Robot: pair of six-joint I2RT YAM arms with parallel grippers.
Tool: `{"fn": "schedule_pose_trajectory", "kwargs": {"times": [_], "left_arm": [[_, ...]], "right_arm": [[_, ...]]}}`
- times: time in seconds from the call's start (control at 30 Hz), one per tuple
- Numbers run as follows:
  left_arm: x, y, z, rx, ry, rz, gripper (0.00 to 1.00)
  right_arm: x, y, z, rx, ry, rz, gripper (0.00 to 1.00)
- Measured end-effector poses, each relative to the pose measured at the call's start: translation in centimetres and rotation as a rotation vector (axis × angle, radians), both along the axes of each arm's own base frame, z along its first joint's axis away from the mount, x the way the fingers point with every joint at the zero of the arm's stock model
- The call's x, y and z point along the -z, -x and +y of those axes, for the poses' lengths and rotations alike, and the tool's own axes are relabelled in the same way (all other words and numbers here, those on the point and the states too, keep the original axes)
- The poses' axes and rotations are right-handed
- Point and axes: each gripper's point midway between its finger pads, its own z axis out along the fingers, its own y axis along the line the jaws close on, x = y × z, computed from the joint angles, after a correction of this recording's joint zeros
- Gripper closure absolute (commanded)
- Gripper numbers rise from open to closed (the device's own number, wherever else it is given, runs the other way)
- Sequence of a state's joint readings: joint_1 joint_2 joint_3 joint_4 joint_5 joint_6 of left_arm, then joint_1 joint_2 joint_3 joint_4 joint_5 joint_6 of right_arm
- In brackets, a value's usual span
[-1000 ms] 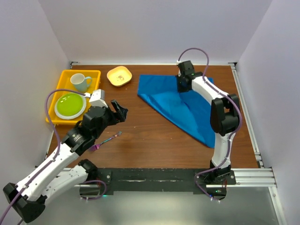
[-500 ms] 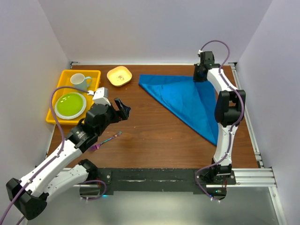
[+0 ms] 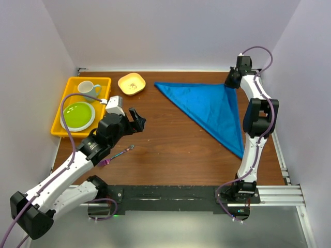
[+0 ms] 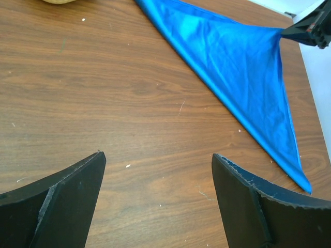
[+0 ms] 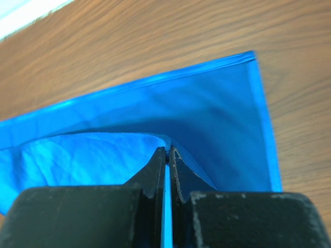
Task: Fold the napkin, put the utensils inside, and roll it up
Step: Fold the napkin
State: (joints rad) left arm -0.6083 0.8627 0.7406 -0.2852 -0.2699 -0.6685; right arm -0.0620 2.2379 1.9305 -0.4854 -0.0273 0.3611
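The blue napkin (image 3: 214, 106) lies as a triangle on the right half of the wooden table; it also shows in the left wrist view (image 4: 238, 62) and the right wrist view (image 5: 129, 119). My right gripper (image 3: 231, 82) is shut on the napkin's far right corner, with cloth pinched between its fingers (image 5: 166, 155). The slim purple-pink utensil (image 3: 118, 154) lies on the table near the left arm. My left gripper (image 3: 137, 120) is open and empty above bare wood (image 4: 158, 160), to the left of the napkin.
A yellow tray (image 3: 106, 82) at the far left holds a pale blue cup (image 3: 88, 90) and a green plate (image 3: 77, 115). A small yellow bowl (image 3: 131, 83) sits beside the tray at the back. White walls enclose the table.
My right gripper has pulled the napkin's corner to the far right, folding the cloth over into a triangle. My left gripper has moved slightly right and away from me.
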Motion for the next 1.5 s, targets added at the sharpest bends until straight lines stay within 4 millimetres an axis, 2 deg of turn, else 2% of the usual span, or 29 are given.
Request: {"fn": "schedule_pose_trajectory", "kwargs": {"times": [0.13, 0.3, 0.7, 0.9, 1.07, 1.3, 1.5], "left_arm": [[0.2, -0.1, 0.0, 0.002, -0.001, 0.006, 0.11], [0.2, -0.2, -0.1, 0.004, 0.002, 0.006, 0.11], [0.9, -0.4, -0.4, 0.015, -0.004, 0.028, 0.11], [1.1, -0.5, -0.5, 0.017, -0.006, 0.032, 0.11], [1.2, -0.6, -0.7, 0.021, -0.004, 0.033, 0.11], [1.3, -0.8, -0.8, 0.024, -0.002, 0.037, 0.11], [1.4, -0.8, -0.9, 0.027, -0.001, 0.039, 0.11]], "right_arm": [[-0.2, -0.3, -1.2, 0.045, -0.025, -0.014, 1.00], [-0.2, -1.0, -1.7, 0.071, -0.056, -0.038, 1.00], [3.3, -1.4, -2.6, 0.107, -0.080, 0.006, 1.00], [3.1, -1.9, -3.2, 0.112, -0.085, -0.010, 1.00], [2.2, -3.0, -3.4, 0.105, -0.092, -0.048, 1.00], [3.3, -3.4, -3.8, 0.112, -0.092, -0.040, 1.00], [3.5, -3.2, -4.3, 0.125, -0.090, -0.033, 1.00]]}}
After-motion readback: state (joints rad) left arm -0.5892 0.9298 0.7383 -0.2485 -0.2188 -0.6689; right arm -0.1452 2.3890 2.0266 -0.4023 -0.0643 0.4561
